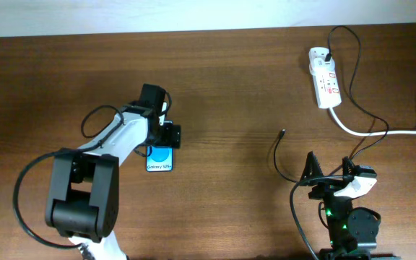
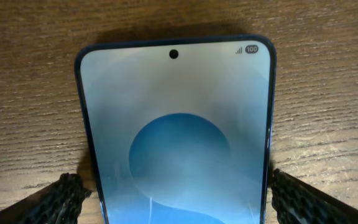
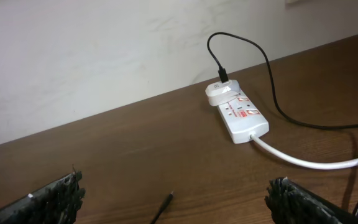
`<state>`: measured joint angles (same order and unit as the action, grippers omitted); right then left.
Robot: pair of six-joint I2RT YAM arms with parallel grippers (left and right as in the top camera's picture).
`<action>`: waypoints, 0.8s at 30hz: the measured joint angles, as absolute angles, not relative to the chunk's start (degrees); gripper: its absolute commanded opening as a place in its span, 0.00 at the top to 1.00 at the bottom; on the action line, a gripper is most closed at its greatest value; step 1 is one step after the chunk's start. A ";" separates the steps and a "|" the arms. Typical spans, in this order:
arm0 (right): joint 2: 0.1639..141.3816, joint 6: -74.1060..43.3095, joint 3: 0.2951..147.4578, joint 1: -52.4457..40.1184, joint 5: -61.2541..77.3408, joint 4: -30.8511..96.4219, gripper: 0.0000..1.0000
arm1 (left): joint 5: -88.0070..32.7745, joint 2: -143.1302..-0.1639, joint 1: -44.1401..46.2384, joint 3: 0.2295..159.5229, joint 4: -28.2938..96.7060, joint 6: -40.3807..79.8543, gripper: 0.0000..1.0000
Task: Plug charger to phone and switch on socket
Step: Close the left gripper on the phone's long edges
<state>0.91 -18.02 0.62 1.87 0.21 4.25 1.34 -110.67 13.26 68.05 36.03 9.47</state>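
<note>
The phone (image 1: 159,160) lies flat on the wooden table, its blue screen up and lit; it fills the left wrist view (image 2: 176,124). My left gripper (image 1: 161,148) is open and low over the phone's middle, with one finger on each long side (image 2: 179,202) and a small gap to each edge. The charger's black cable (image 1: 367,115) runs from the socket (image 1: 324,76) in a loop to its connector tip (image 1: 283,133), which lies loose on the table. My right gripper (image 1: 329,170) is open and empty, and the tip (image 3: 166,202) lies between and ahead of its fingers (image 3: 179,202).
The socket (image 3: 241,115) is at the far right near the wall, with a white adapter (image 3: 219,92) in it holding the black cable. Its thick white cord (image 1: 381,132) runs right to the table edge (image 3: 309,162). Bare wood lies between the phone and the connector tip.
</note>
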 measured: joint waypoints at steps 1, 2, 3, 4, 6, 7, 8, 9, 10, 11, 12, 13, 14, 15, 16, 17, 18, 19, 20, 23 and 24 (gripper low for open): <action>0.91 -18.00 0.62 1.87 0.21 4.27 0.02 | 1.54 -110.43 13.34 67.57 35.66 9.45 0.01; 0.91 -18.02 0.62 1.87 0.21 4.25 0.02 | 1.76 -110.26 13.43 67.29 35.66 9.45 0.01; 0.91 -18.00 0.62 1.87 0.21 4.25 0.02 | 1.91 -110.19 13.50 67.13 35.68 9.43 0.01; 0.91 -18.00 0.62 1.87 0.21 4.25 0.02 | 2.02 -110.13 13.50 66.96 35.73 9.26 0.01; 0.91 -17.98 0.62 1.87 0.19 4.25 0.02 | 2.26 -110.08 13.47 66.96 36.47 9.26 0.01; 0.91 -18.00 0.62 1.87 0.21 4.25 0.02 | 2.15 -110.02 13.45 66.89 36.77 9.23 0.01; 0.91 -17.98 0.62 1.87 0.21 4.25 0.02 | 2.00 -110.02 13.43 66.89 37.06 9.19 0.01; 0.91 -17.98 0.62 1.87 0.21 4.25 0.02 | 1.96 -109.95 13.43 66.89 37.34 9.19 0.01; 0.91 -18.00 0.62 1.87 0.21 4.27 0.02 | 1.96 -109.91 13.43 66.85 37.47 9.19 0.00; 0.91 -18.00 0.62 1.87 0.19 4.25 0.02 | 1.96 -109.91 13.43 66.85 37.45 9.19 0.01; 0.91 -18.00 0.62 1.87 0.21 4.25 0.02 | 1.96 -109.91 13.43 66.85 37.45 9.19 0.00; 0.91 -18.00 0.62 1.87 0.21 4.25 0.02 | 1.96 -109.91 13.43 66.85 37.45 9.19 0.01; 0.91 -18.02 0.62 1.87 0.19 4.25 0.02 | 1.74 -109.89 13.43 66.85 37.45 9.19 0.01; 0.91 -17.98 0.62 1.87 0.21 4.27 0.02 | 1.52 -109.86 13.43 66.85 37.45 9.19 0.00; 0.91 -18.00 0.62 1.87 0.21 4.25 0.02 | 1.28 -109.82 13.34 66.85 37.45 9.21 0.01; 0.91 -18.00 0.62 1.87 0.21 4.25 0.02 | 1.02 -109.80 13.21 66.85 37.45 9.19 0.01; 0.91 -18.02 0.62 1.87 0.21 4.25 0.01 | 0.82 -109.80 13.10 66.85 37.45 9.26 0.01; 0.91 -18.02 0.62 1.87 0.21 4.25 0.02 | 0.73 -109.75 13.10 66.85 37.43 9.54 0.01; 0.91 -18.00 0.62 1.87 0.21 4.25 0.02 | 0.71 -109.75 13.06 66.85 37.39 10.17 0.00; 0.91 -18.00 0.62 1.87 0.21 4.25 0.02 | 0.56 -109.69 13.06 66.85 37.39 12.40 0.01; 0.91 -18.00 0.62 1.87 0.21 4.25 0.02 | 0.49 -109.69 13.06 66.85 37.39 13.15 0.00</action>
<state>0.91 -18.00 0.62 1.87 0.21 4.25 0.49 -109.69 13.06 66.85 37.39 13.15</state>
